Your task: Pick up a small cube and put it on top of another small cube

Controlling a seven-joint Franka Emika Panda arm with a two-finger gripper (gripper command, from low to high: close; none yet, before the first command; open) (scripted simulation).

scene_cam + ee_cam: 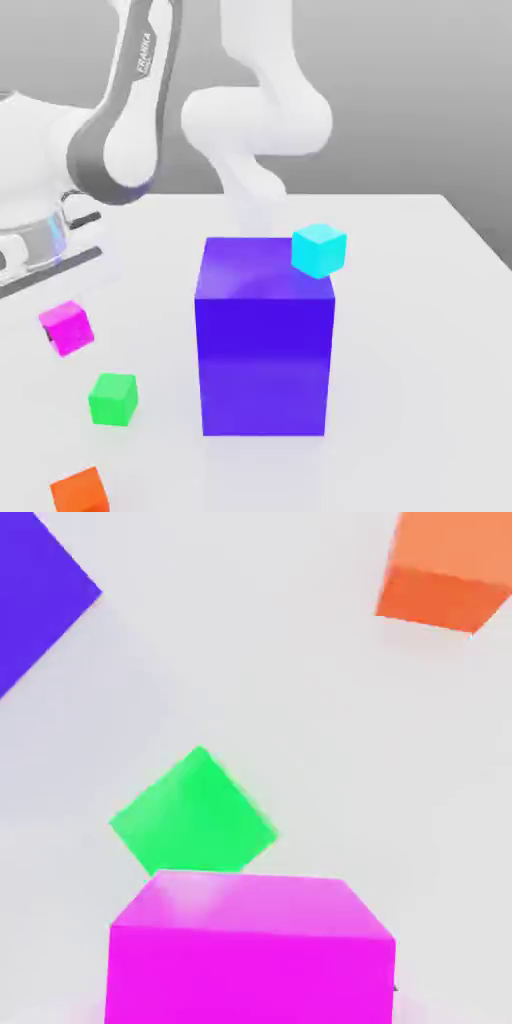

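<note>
While claw grips magenta cube point(250, 952), green cube point(195, 812) nearby

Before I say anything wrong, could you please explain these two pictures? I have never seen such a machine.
This is a computer simulation. The white machine is a robot arm on a pale table. One picture looks from outside, the other from a camera on the arm's hand. On the table are a big blue-purple block, a green cube and an orange cube. A cyan cube shows by the block's top corner. The hand is holding a magenta cube.
</note>
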